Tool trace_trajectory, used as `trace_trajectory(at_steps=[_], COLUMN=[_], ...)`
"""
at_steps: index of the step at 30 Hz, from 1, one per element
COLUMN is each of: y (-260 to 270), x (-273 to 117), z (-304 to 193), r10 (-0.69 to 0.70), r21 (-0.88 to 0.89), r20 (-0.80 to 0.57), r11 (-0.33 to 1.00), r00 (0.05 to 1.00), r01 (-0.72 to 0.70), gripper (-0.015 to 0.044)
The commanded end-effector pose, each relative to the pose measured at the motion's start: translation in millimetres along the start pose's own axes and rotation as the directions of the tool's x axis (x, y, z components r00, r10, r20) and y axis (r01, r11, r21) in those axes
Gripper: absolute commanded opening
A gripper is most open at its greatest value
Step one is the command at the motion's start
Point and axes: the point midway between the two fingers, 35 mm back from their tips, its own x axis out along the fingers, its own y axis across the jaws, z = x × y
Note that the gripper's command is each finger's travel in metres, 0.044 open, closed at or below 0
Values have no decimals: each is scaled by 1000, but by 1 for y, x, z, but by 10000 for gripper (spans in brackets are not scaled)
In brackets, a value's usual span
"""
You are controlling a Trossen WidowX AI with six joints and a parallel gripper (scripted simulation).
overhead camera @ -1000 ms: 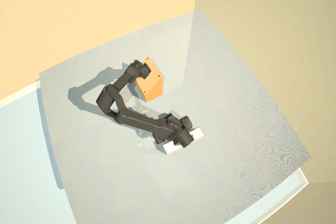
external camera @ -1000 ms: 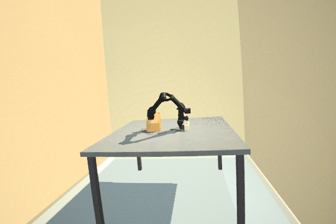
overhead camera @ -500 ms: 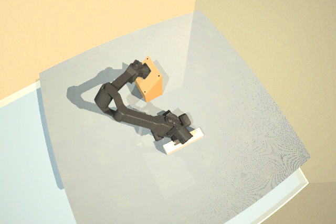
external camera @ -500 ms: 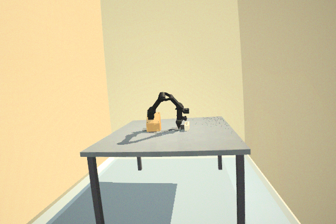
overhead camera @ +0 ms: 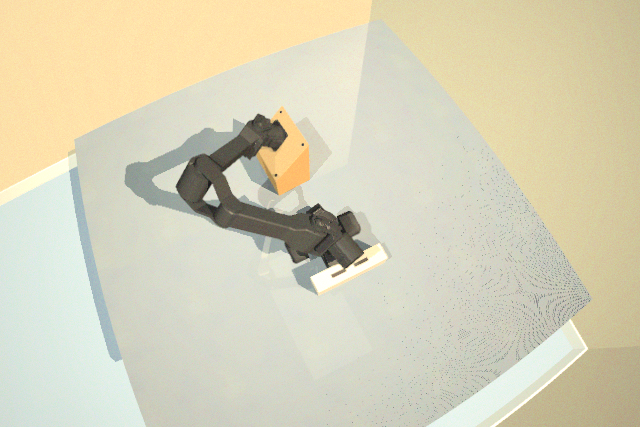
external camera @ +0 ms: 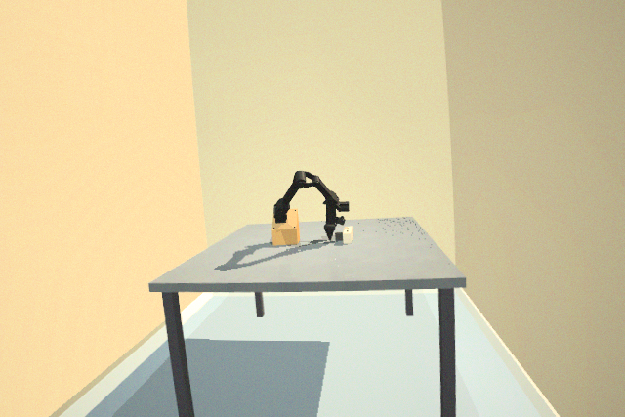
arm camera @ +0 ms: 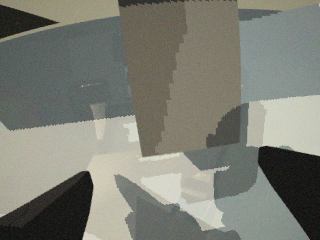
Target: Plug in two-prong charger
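The worktop (overhead camera: pixel 196 329) (external camera: pixel 303 271) carries the arm (overhead camera: pixel 258 220) (external camera: pixel 291 193) and the pale power strip (overhead camera: pixel 324 283) (external camera: pixel 348 234). The end effector (overhead camera: pixel 327 258) (external camera: pixel 329 238) (arm camera: pixel 178 168) is wide open, holding nothing. What seems to be the charger (external camera: pixel 339 236) (arm camera: pixel 190 75), a grey block, sits just beside the strip; I cannot tell whether they touch. Likely light, stiff and somewhat slippery, it wants a square grip across its flat sides, sparing the prongs.

A grey table (overhead camera: pixel 206 298) (external camera: pixel 308 271) with dark legs (external camera: pixel 447 352) between plain walls.
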Motion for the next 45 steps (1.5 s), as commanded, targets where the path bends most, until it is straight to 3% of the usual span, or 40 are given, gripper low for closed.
trace_trajectory(at_steps=[1, 14, 18, 24, 45], y=[0, 0, 4, 1, 1], x=[0, 0, -27, -76, -77], z=[-4, -14, -4, -1, -1], r10=[-3, 0, 6, -3, -3], r21=[5, -1, -10, 0, 1], r20=[2, 11, 240, 562, 571], r11=[1000, 1000, 1000, 1000, 1000], r00=[1000, 1000, 971, 827, 821], r01=[3, 0, -4, 3, 3], gripper=[440, 440, 440, 440, 440])
